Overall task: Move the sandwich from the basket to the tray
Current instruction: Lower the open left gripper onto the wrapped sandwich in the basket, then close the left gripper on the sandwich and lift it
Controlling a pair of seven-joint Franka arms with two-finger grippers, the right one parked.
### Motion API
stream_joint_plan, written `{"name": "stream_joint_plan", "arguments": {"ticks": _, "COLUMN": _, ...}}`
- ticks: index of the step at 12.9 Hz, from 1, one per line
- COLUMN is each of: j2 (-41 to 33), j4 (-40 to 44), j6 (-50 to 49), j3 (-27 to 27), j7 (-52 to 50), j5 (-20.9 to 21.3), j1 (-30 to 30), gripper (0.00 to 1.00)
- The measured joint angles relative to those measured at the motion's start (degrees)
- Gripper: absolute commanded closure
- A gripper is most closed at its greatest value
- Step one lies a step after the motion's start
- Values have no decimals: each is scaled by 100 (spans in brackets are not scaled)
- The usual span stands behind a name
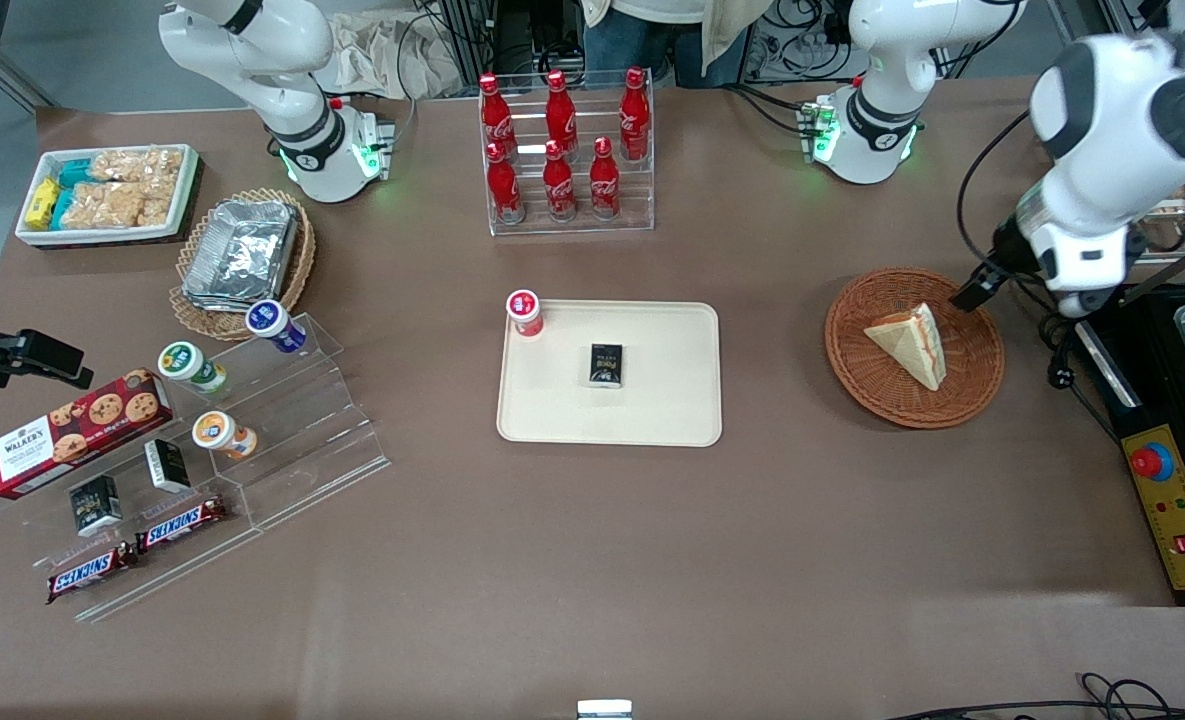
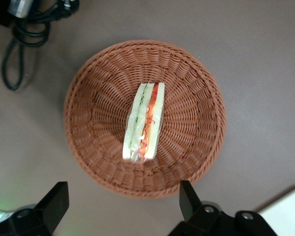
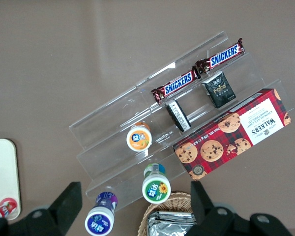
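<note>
Sandwich point(image 2: 144, 123) is lying cut edge up (filling showing) in the middle of the basket point(image 2: 96, 93); the gripper point(image 2: 124, 200) is hovering above it, fingers spread wide, holding nothing.

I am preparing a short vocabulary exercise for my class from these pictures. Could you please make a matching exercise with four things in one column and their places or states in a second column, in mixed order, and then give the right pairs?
Column one:
1. sandwich
2. small black box
3. gripper
4. foil trays

Column two:
A. in the tan lacy-rimmed basket
B. open, above the brown basket
C. in the brown basket
D. on the cream tray

Pairs: 1-C, 2-D, 3-B, 4-A
</note>
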Motion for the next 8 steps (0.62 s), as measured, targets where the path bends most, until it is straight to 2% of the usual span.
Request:
{"name": "stream_joint_plan", "arguments": {"ticks": 3, "j2": 296, "j4": -642, "j6": 978, "j3": -38, "j7": 0, "j5": 0, "j1": -7, "gripper": 0}}
{"name": "stream_joint_plan", "arguments": {"ticks": 8, "j2": 1016, "j4": -834, "j6": 1754, "j3": -76, "j7": 0, "j5": 0, "j1": -11, "gripper": 0}}
